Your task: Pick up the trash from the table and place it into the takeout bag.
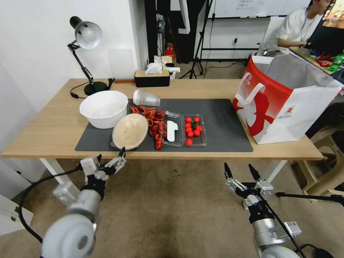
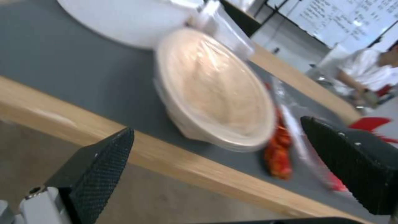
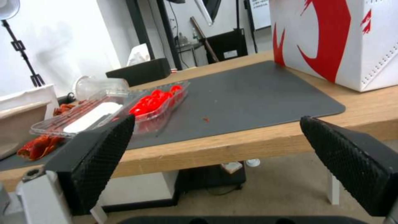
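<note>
At seven o'clock off the bench (image 1: pixel 53 129), left gripper (image 1: pixel 109 159), wide open and empty, nears the round beige dish (image 1: pixel 130 131) on the mat's front edge; right gripper (image 1: pixel 240 171) open, idle; takeout bag (image 1: pixel 283 104) at two o'clock; approach step, closing on the rim next.

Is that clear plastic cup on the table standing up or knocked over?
Knocked over. The clear plastic cup lies on its side at the mat's far edge, behind the red leftovers.
</note>
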Motion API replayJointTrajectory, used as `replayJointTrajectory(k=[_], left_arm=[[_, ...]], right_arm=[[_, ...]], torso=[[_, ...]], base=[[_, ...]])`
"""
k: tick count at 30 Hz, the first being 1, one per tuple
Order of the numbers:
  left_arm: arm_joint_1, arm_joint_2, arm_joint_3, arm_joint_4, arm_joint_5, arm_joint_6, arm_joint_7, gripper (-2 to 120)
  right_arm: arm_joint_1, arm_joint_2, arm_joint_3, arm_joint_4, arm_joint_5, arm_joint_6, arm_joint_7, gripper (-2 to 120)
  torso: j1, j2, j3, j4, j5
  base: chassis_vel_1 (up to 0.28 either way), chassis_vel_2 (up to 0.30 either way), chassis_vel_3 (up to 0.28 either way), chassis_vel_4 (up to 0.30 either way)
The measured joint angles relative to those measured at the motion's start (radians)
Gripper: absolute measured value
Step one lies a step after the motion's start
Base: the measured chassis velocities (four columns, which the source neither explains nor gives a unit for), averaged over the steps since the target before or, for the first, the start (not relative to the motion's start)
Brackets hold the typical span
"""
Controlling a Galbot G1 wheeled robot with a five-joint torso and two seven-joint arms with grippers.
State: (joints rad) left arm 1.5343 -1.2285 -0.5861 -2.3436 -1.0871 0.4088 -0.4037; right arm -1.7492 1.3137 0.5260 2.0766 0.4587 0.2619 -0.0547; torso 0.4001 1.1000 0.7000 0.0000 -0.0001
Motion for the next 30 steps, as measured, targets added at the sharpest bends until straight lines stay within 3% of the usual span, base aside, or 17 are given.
replayJointTrajectory(k=[4, 8, 30], left_arm=[[-0.074, 0.014, -0.006, 0.005, -0.183, 0.054, -0.092, 100], [-0.125, 0.025, -0.006, 0.039, -0.295, 0.067, -0.141, 100], [-0.185, 0.04, -0.006, 0.108, -0.429, 0.057, -0.216, 100]], right_arm=[[-0.001, 0.002, 0.005, 0.0, -0.003, 0.0, 0.003, 100], [-0.005, 0.002, 0.013, 0.001, -0.007, -0.001, 0.006, 100], [-0.004, -0.019, 0.004, 0.009, -0.012, -0.002, 0.016, 100]], torso=[[0.0, 0.0, 0.0, -0.0001, 0.0001], [0.0, 0.0, 0.0, -0.0001, 0.0], [0.0, 0.0, 0.0, 0.0, 0.0]], base=[[0.0, 0.0, 0.0, 0.0], [0.0, 0.0, 0.0, 0.0], [0.0, 0.0, 0.0, 0.0]])
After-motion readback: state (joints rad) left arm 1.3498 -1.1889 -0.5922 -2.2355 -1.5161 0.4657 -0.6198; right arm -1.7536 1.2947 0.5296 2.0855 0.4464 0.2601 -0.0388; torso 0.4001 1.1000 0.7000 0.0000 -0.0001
